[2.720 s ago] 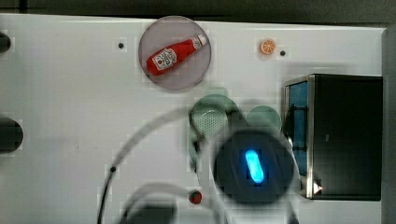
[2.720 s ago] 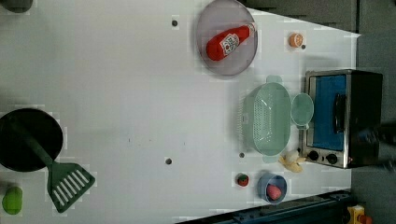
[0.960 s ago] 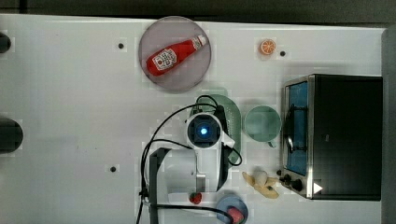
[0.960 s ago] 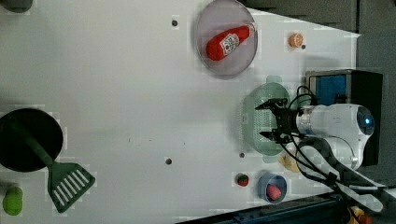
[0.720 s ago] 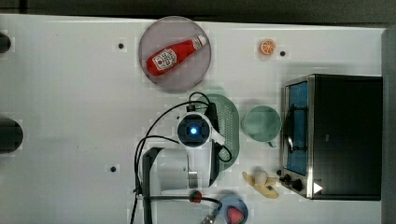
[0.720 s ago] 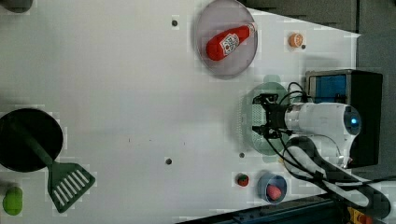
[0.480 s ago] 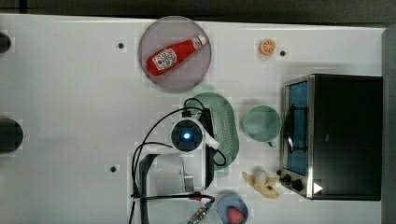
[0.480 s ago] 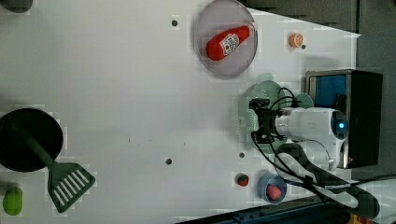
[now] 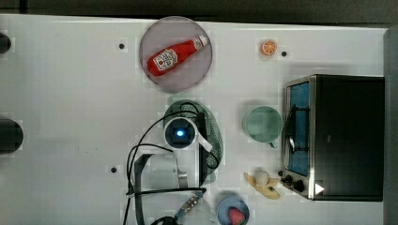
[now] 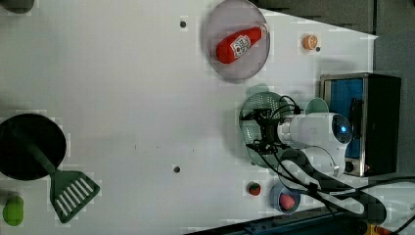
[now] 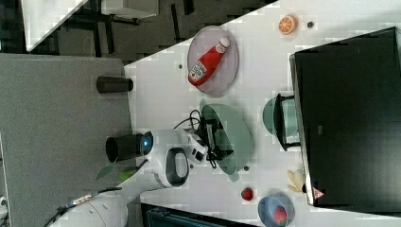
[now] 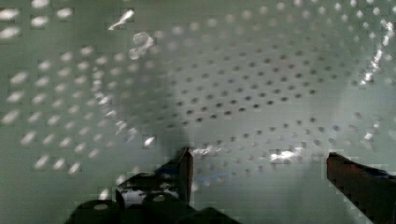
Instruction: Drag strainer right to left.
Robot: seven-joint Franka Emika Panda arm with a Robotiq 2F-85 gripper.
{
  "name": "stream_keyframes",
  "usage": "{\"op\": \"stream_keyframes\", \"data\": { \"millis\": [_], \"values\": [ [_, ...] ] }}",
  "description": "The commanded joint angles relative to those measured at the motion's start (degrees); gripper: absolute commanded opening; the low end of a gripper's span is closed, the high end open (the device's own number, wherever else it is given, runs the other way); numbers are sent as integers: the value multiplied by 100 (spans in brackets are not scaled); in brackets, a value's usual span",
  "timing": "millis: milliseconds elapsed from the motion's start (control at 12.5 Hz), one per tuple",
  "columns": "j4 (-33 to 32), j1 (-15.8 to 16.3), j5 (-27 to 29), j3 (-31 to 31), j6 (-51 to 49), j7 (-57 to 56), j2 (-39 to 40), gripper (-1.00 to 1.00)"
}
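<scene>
The pale mint-green strainer (image 9: 215,137) lies near the table's middle, below the grey plate in the top view, and my arm covers most of it. Its perforated bottom (image 12: 243,88) lies close under the wrist camera. My gripper (image 12: 259,156) is open and reaches down inside the strainer (image 10: 254,105), with two dark fingertips (image 12: 186,161) set wide apart just above the holes and nothing held between them. In the left view the gripper (image 10: 259,131) sits over the basin's middle. In the right view the gripper (image 11: 215,137) dips into the strainer (image 11: 239,135).
A grey plate (image 9: 150,40) holding a ketchup bottle (image 9: 174,55) lies just above the strainer in the top view. At the top view's right are a mint-green cup (image 9: 263,124) and a toaster oven (image 9: 342,136). Lower right are a banana (image 9: 263,185) and a blue bowl (image 9: 232,211).
My arm has moved toward the top view's left with the fingers down in the strainer. The strainer has slid left with it, widening its gap from the green cup.
</scene>
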Motion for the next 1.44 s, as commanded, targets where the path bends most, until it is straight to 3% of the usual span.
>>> {"op": "stream_keyframes", "data": {
  "millis": [80, 800, 1440],
  "values": [
    [30, 460, 27, 144, 104, 970, -116, 100],
    [828, 1267, 36, 624, -343, 2366, 295, 100],
    [1775, 2043, 246, 654, -707, 2991, 779, 100]
  ]
}}
